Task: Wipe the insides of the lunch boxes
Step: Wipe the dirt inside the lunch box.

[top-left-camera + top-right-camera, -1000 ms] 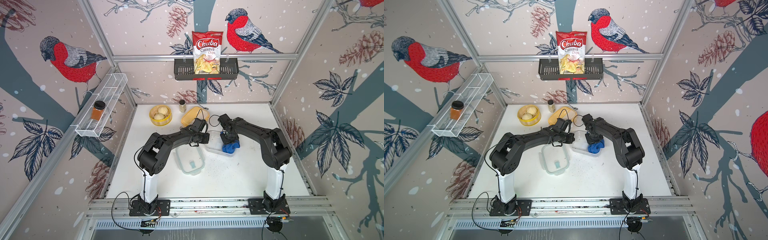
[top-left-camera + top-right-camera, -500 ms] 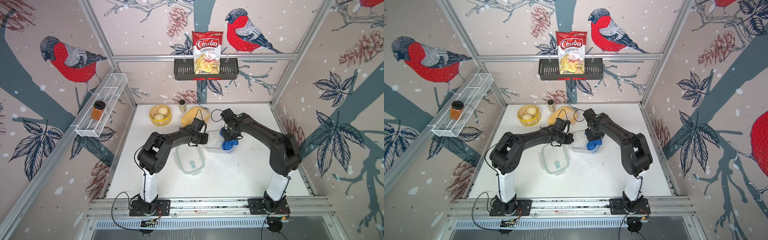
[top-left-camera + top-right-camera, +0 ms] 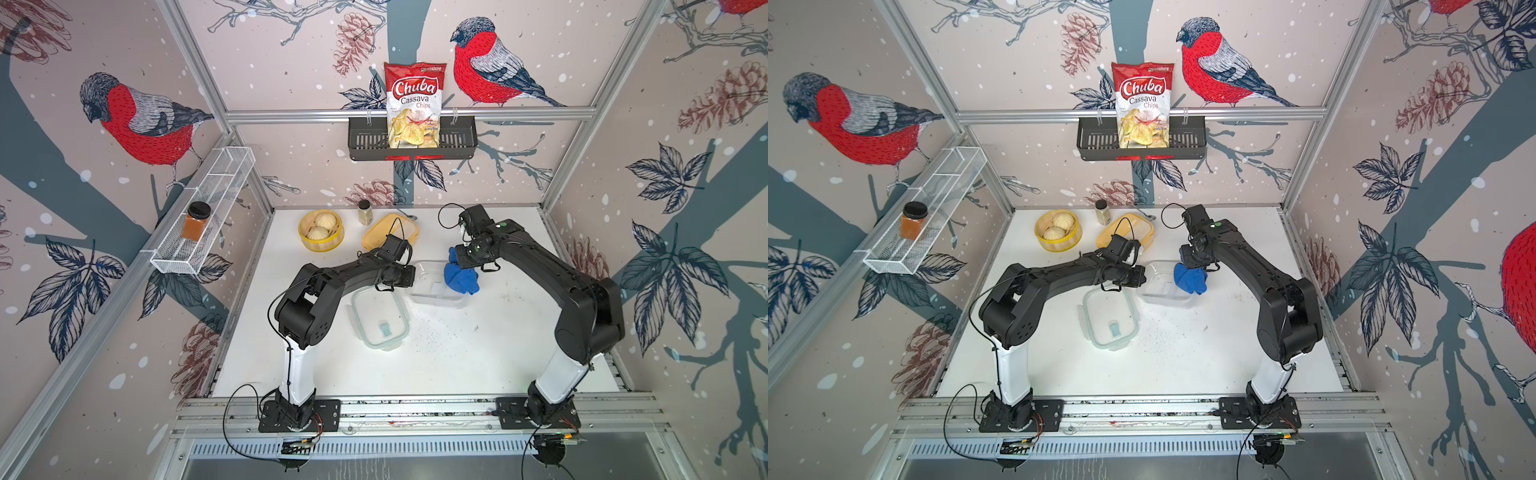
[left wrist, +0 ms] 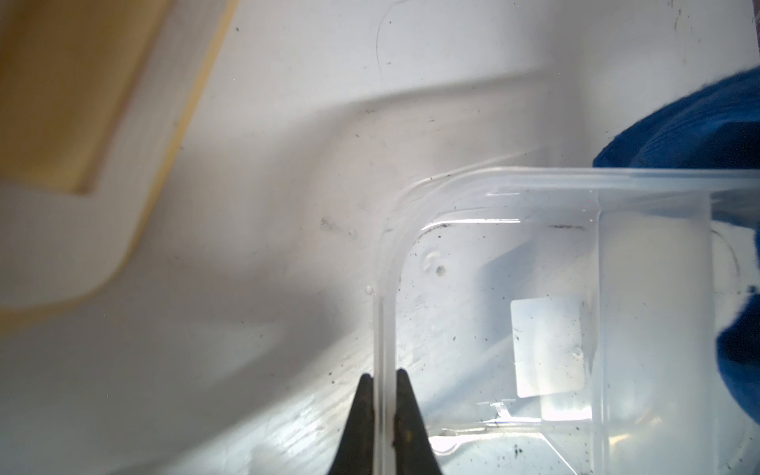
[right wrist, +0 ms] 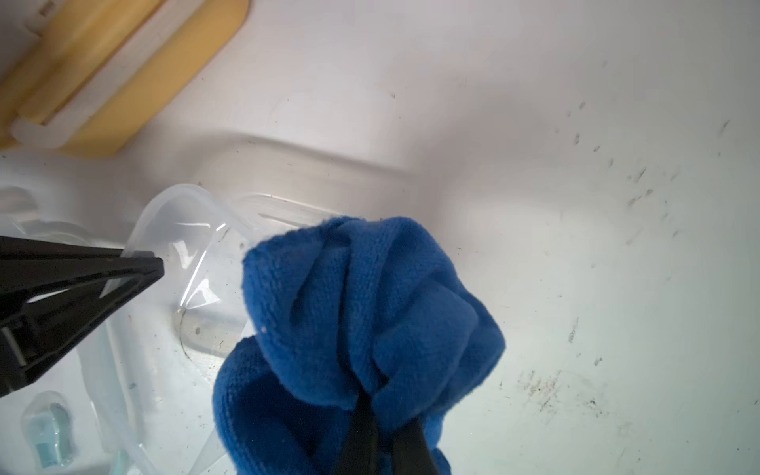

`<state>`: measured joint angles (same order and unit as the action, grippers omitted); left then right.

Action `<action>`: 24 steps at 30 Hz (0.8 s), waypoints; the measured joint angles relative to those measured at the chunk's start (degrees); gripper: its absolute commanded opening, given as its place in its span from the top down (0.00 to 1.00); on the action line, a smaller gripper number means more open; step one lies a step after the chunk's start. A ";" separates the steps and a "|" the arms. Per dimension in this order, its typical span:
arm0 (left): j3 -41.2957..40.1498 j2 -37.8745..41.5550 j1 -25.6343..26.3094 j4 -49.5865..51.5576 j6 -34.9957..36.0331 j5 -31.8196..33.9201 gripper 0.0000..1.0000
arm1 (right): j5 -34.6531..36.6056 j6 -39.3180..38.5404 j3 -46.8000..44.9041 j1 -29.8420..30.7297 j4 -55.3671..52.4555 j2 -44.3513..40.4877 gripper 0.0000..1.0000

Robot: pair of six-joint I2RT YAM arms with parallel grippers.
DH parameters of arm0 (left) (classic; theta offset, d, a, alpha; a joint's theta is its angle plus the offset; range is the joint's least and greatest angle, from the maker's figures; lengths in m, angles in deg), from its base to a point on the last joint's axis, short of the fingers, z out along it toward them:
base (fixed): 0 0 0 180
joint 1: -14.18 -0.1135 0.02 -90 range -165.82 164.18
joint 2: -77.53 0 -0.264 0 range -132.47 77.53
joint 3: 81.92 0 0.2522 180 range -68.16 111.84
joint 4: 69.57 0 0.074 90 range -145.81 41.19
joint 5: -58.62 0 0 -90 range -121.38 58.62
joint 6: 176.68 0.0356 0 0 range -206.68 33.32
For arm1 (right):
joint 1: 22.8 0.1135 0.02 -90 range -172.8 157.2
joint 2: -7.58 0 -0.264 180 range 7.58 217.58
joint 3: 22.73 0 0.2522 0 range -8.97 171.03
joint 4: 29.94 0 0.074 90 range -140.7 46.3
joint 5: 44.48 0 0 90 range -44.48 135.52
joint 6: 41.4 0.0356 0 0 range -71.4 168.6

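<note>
Left wrist view shows the left claw (image 4: 384,380) pinching the wall of the clear lunch box (image 4: 596,179), with one finger inside the box and one outside. Dark specks dot the box floor. A blue cloth (image 4: 691,127) fills the right edge of that frame.

Right wrist view shows the right claw (image 5: 382,405) pressed together on the bunched blue cloth (image 5: 370,296), which hangs from it. The left claw (image 5: 154,267) appears at the left of that frame, gripping the clear box's rim.

In both top views the clear lunch box (image 3: 428,297) sits open on the white desk (image 3: 457,361), just right of the frame's centre. The blue cloth (image 3: 461,278) covers its right end. I cannot tell whether the cloth touches the box floor.

The green-rimmed clear lid (image 3: 374,307) lies flat just lower left of the box. The yellow lunch box (image 3: 388,230) sits closed above centre, near the desk's far edge. A round yellow steamer basket (image 3: 305,243) holding buns stands to its left, and a small spice jar (image 3: 365,211) stands between them, further back. Dark crumbs are scattered on the desk below the clear box.
</note>
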<state>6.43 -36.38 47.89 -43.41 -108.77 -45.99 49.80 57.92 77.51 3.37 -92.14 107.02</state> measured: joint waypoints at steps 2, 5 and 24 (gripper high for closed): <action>0.02 0.00 -0.04 0.11 0.00 0.04 1.00 | -0.09 0.02 0.57 -0.33 0.02 -0.61 1.00; 0.35 -0.24 -0.09 0.33 0.02 0.04 1.00 | -0.39 0.55 0.63 -0.33 -0.39 -1.46 1.00; -0.04 0.37 -0.11 0.63 -0.59 1.09 1.00 | -4.15 4.33 13.51 0.55 -5.90 -7.82 1.00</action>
<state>6.38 -36.01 47.78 -42.77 -109.36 -44.90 45.64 62.25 91.02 3.92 -98.05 99.20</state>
